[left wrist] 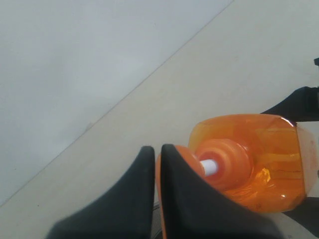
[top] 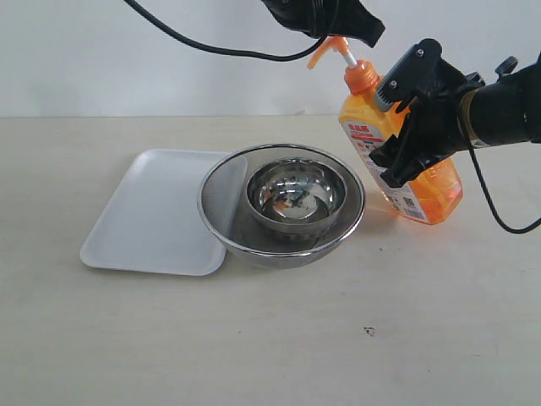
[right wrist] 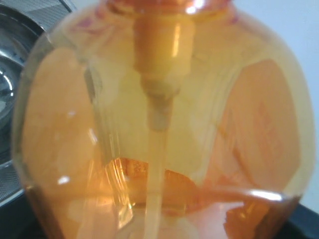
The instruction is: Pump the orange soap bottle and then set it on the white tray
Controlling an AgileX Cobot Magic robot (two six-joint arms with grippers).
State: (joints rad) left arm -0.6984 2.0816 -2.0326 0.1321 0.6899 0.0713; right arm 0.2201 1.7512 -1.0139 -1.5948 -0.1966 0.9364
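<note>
The orange soap bottle (top: 433, 182) is at the right of the table, leaning with its top toward the left. My right gripper (top: 404, 127) is shut on its body, one black finger on each side. The bottle (right wrist: 159, 99) fills the right wrist view and hides those fingers. My left gripper (top: 368, 32) hangs right over the orange pump head (top: 328, 51), jaws shut. In the left wrist view its fingertips (left wrist: 157, 149) lie together over the pump head (left wrist: 183, 158), and the white stem (left wrist: 209, 167) shows. The white tray (top: 144, 220) lies flat at the left, apart from the bottle.
A round steel mesh strainer (top: 221, 190) with a steel bowl (top: 296, 196) inside sits between tray and bottle, overlapping the tray's right edge. Black cables (top: 211, 46) hang from the arms above the table's back edge. A small dark speck (top: 368, 331) marks the tabletop in front.
</note>
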